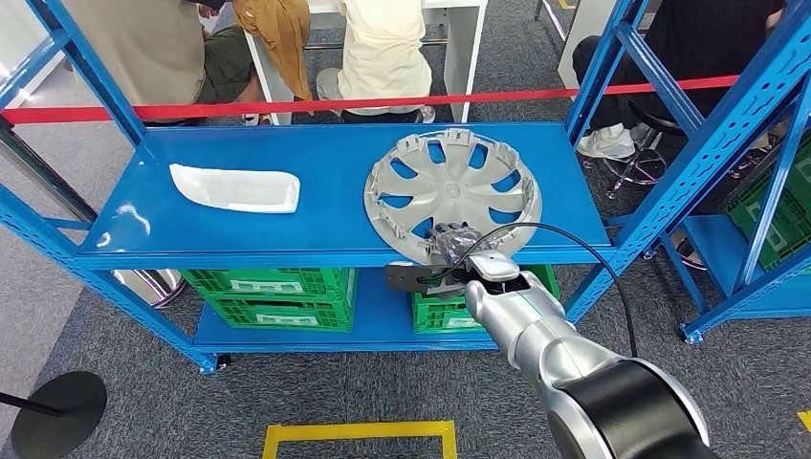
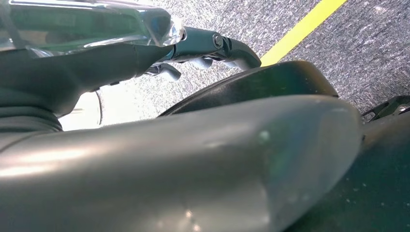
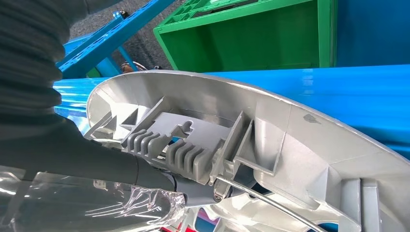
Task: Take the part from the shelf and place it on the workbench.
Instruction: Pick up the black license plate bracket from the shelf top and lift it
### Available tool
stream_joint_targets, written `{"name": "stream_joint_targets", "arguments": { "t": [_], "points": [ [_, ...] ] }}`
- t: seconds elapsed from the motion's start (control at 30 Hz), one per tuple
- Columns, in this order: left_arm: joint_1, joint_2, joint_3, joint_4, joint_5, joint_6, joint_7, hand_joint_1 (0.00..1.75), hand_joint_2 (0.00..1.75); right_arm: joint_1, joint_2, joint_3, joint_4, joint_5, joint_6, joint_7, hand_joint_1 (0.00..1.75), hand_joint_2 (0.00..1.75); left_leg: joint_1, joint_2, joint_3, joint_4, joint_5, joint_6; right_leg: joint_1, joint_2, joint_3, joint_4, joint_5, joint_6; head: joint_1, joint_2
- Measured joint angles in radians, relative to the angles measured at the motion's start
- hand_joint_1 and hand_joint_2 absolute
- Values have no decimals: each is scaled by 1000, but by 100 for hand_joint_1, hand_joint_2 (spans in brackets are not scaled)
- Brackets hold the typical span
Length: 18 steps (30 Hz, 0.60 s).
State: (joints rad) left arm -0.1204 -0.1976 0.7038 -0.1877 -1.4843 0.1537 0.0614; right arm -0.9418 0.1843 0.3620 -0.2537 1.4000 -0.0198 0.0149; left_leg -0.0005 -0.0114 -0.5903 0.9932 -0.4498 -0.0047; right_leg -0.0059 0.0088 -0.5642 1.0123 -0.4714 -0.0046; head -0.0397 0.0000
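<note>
A blue steel shelf rack (image 1: 316, 256) stands on grey carpet (image 1: 124, 402), with green plastic crates (image 1: 273, 295) on its lower level. A second blue rack (image 1: 756, 239) stands to the right. Yellow tape (image 1: 356, 435) marks the floor in front, and a black round stand base (image 1: 53, 411) sits at the lower left. Behind a red barrier tape (image 1: 402, 100), people sit at a white table (image 1: 459, 38).

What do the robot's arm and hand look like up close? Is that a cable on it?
The right arm is smooth silver with a glossy black section near the body and a thin green line. A black cable loops from the wrist. The right robot hand has dark grey fingers, a ribbed grey cover and clear plastic wrap behind it.
</note>
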Motion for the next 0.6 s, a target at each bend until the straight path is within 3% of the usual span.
{"name": "stream_joint_targets", "arguments": {
  "t": [0.6],
  "points": [
    [3,-9,10,0,30,14,-7,0,0,8,10,0,0,15,-39,-11,0,175,0,0,0,0,0,0,0,0,0,0,0,0,0,0]
  ]
}}
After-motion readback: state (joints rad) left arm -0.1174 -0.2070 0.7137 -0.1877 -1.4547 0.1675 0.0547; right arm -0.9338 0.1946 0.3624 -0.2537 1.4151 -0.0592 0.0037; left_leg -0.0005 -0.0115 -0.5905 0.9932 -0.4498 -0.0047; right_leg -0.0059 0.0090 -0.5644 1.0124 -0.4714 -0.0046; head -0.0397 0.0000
